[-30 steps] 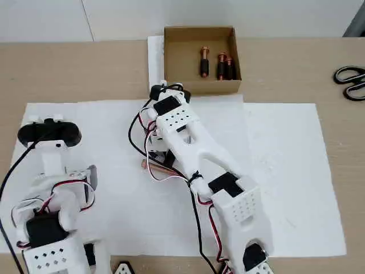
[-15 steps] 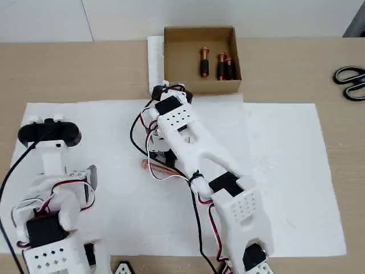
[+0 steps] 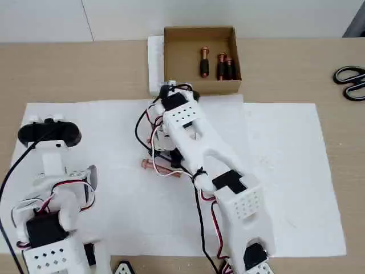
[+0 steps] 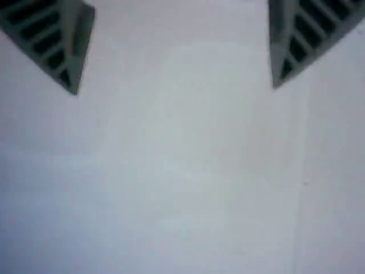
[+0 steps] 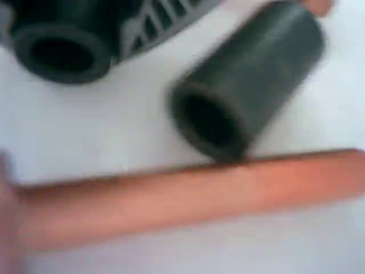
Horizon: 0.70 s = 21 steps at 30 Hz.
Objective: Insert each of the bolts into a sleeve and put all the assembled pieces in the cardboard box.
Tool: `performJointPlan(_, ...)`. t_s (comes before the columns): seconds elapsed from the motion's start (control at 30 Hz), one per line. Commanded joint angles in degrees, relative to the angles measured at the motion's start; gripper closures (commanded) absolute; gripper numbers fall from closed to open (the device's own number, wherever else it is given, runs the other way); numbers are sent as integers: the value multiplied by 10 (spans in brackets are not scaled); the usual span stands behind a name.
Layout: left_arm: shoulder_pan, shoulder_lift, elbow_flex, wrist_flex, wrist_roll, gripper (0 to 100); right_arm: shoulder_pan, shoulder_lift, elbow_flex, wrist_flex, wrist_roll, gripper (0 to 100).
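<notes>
Loose bolt (image 5: 188,194); sleeve (image 5: 245,80) beside (touching)

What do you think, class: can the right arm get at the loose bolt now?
Probably yes: the bolt lies uncovered on the paper close beneath the right arm, with a sleeve only beside it.

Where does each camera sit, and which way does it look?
High view: fixed above the table, looking down on the white paper sheet, brown cardboard box, white left arm and right arm.
Left wrist view: on the left arm's wrist, facing down at the paper; its open left pincer shows.
Right wrist view: on the right arm's wrist, over the copper-coloured bolt and a dark cylindrical sleeve; a ribbed grey part of that arm shows.
Shared: bolt in high and right wrist views; paper in high and left wrist views.
</notes>
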Motion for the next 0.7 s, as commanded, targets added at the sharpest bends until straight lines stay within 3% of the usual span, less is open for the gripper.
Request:
performJointPlan(0.0, 1, -2, -9, -6, -4, 790, 20, -62, -54, 58, 62, 995)
performJointPlan(0.33, -1, 39, -96, 8, -4, 790, 84, -201, -61, 73, 198, 995)
performJointPlan(0.5, 0, 185, -245, 79, -2, 790, 147, -261, -62, 70, 280, 995)
performJointPlan(0.67, 4, 360, -433, 158, 5, 791, 199, -278, -60, 73, 310, 995)
